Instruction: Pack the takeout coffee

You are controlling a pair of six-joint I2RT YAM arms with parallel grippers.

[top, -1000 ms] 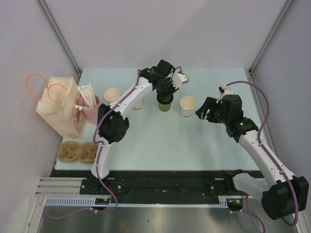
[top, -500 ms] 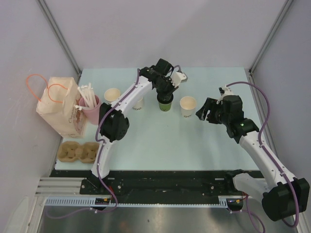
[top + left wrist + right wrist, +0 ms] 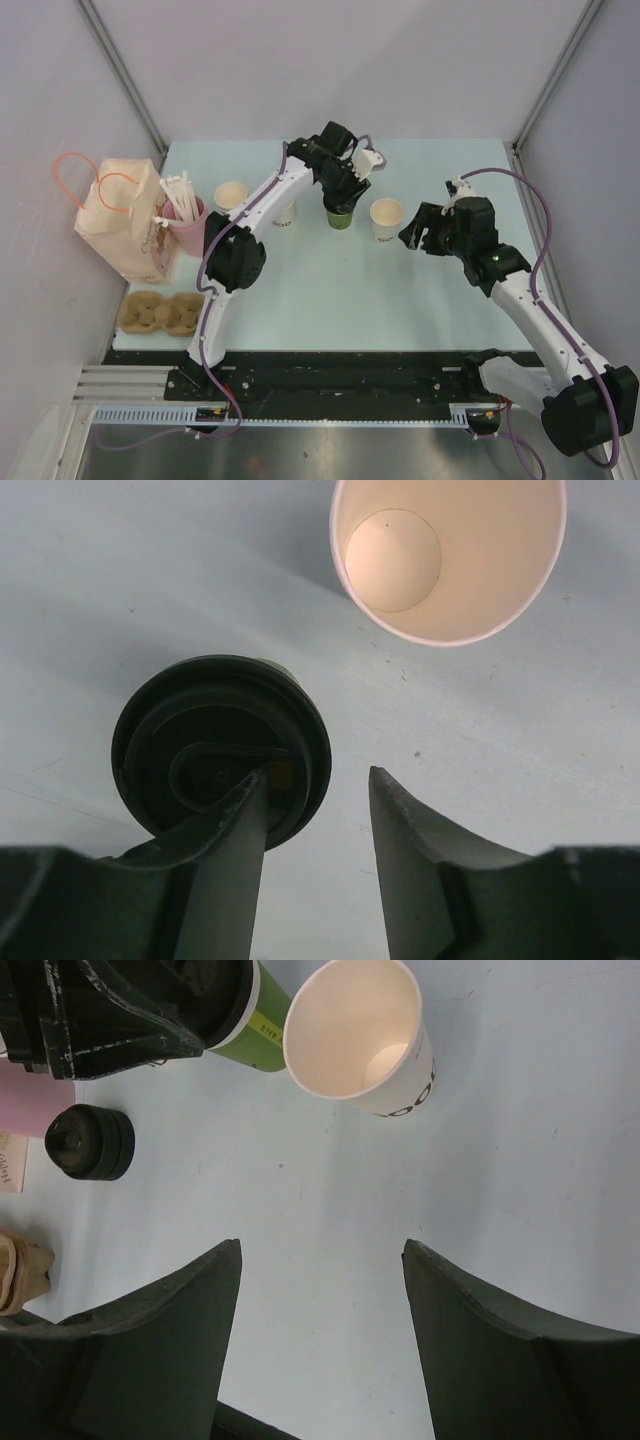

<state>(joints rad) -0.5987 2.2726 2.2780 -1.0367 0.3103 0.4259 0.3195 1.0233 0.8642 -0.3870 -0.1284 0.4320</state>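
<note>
The green-sided cup [image 3: 340, 216] stands at the back middle of the table, and a black lid [image 3: 220, 748] sits on its top. My left gripper [image 3: 315, 780] hovers right above it, open, its left finger overlapping the lid's edge in the left wrist view and nothing between the jaws. To its right stands the white cup with dark print [image 3: 387, 219], lidless, cream inside [image 3: 352, 1030]. My right gripper [image 3: 320, 1250] is open and empty over bare table, a little right of that cup [image 3: 415, 228].
Another open cup [image 3: 231, 195] and a printed white cup [image 3: 283, 217] partly under the left arm stand to the left. A second black lid [image 3: 92, 1142] is near them. Pink straw cup [image 3: 186, 228], paper bag [image 3: 120, 215] and cardboard cup carrier [image 3: 160, 312] line the left edge.
My left gripper has opened above the green cup, leaving the black lid on it. The right gripper has edged slightly left toward the white cup.
</note>
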